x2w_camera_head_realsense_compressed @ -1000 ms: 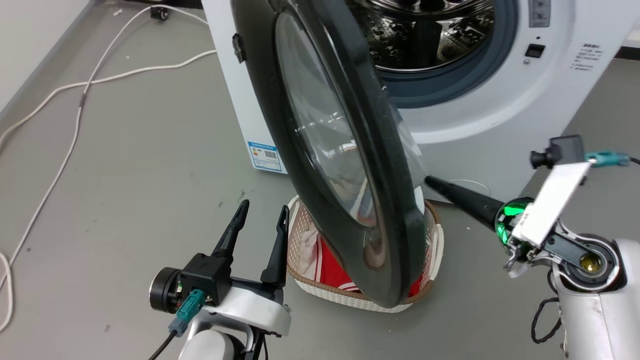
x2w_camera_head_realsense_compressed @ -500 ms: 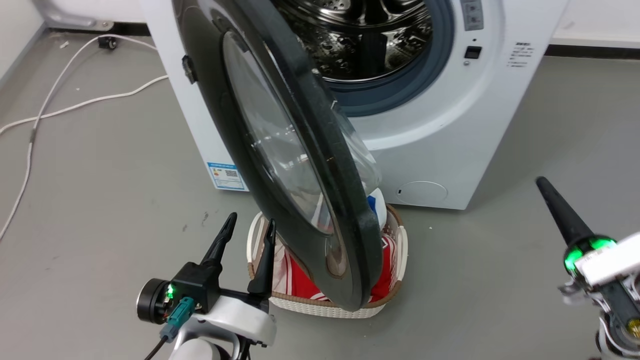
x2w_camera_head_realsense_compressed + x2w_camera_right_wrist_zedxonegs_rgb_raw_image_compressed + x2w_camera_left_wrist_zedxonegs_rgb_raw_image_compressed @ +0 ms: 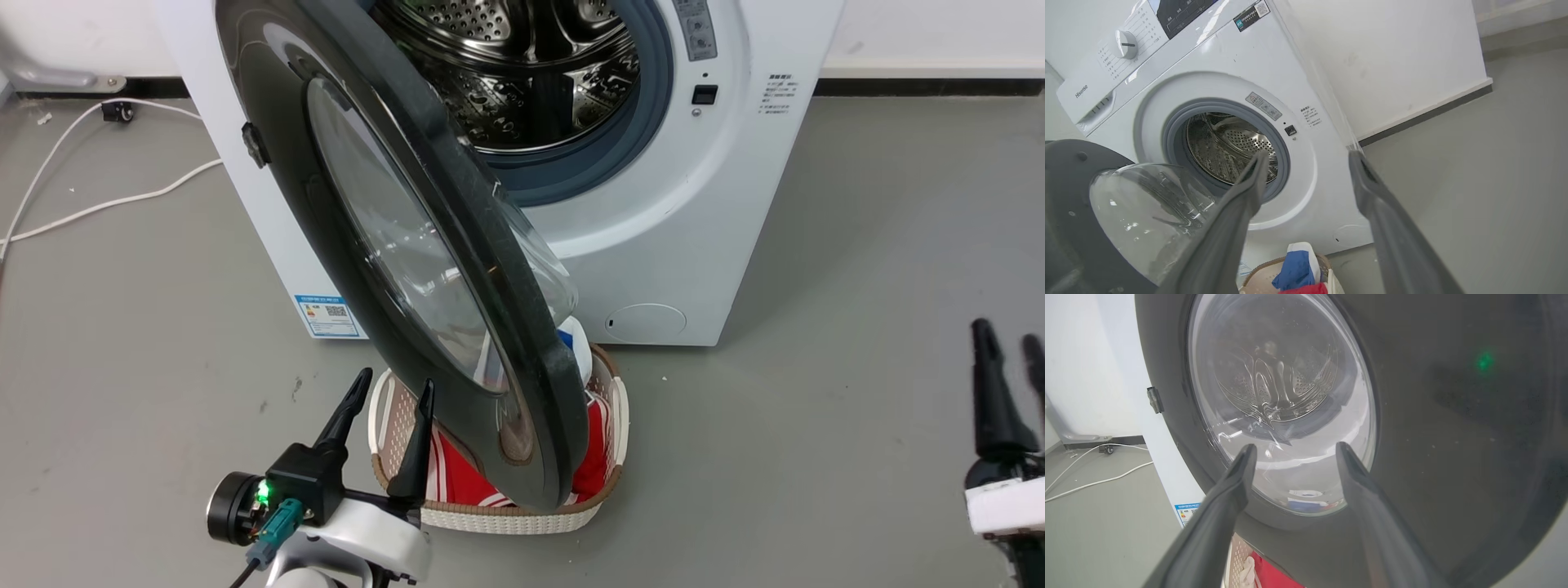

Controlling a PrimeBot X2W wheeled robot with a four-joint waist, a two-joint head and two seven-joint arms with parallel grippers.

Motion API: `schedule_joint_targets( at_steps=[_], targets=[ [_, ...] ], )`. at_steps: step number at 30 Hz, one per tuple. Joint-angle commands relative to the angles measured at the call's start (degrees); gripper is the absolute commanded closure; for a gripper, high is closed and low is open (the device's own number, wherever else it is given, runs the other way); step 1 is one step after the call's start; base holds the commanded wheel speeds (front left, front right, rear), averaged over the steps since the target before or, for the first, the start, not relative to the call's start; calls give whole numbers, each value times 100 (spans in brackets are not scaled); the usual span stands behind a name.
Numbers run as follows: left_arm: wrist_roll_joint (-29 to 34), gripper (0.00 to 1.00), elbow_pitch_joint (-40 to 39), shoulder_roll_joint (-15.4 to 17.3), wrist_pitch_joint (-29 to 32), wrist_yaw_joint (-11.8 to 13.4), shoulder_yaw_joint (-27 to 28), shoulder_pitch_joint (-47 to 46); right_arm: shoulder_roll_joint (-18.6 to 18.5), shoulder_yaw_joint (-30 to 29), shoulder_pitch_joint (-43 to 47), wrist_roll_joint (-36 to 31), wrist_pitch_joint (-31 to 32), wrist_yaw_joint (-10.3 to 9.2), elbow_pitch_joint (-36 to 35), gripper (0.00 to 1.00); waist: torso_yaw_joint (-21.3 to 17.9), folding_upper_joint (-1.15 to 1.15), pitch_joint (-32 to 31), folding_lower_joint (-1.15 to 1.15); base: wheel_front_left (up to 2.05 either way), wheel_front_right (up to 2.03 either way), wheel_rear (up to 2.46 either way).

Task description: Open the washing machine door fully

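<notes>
The washing machine [image 3: 694, 212] stands white and boxy with its steel drum exposed. Its washing machine door [image 3: 392, 269], a big black disc with a clear glass bowl, hangs partly swung out on the left hinge, over a basket. My left gripper [image 3: 393, 382] is open just in front of the door's outer face, low down, with nothing between its fingers. In the left wrist view the left gripper [image 3: 1295, 446] points at the door [image 3: 1453, 437]. My right gripper [image 3: 1008, 333] is open at the far right, well clear of the door. The right wrist view shows the right gripper [image 3: 1309, 154] facing the machine [image 3: 1306, 81] and the door's glass bowl [image 3: 1147, 212].
A cream laundry basket [image 3: 490, 518] with red and blue clothes sits on the floor under the door's lower edge. White cables [image 3: 106, 200] trail across the grey floor at the left. A wall with a dark baseboard [image 3: 922, 86] runs behind the machine.
The head camera has turned right and tilted up. My right gripper has left the door's inner edge and drawn back to the lower right, fingers now apart. The left gripper stays by the door.
</notes>
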Motion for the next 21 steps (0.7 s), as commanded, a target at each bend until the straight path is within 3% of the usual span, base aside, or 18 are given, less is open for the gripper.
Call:
schedule_joint_targets(
  at_steps=[1,10,21],
  targets=[
    [-42,0,20,22,-15,-13,23,69,-114,-23,92,-385,-198,3,-123,0,-15,0,-48,0,0,0,0],
    [-93,0,79,50,-15,128,139,146,-220,255,543,-2318,-545,2,-369,0,-13,0,-222,0,0,0,0],
    [-139,0,44,112,-15,237,281,282,-8,720,1084,-2692,-802,1,91,0,-55,0,-314,0,0,0,0]
  ],
)
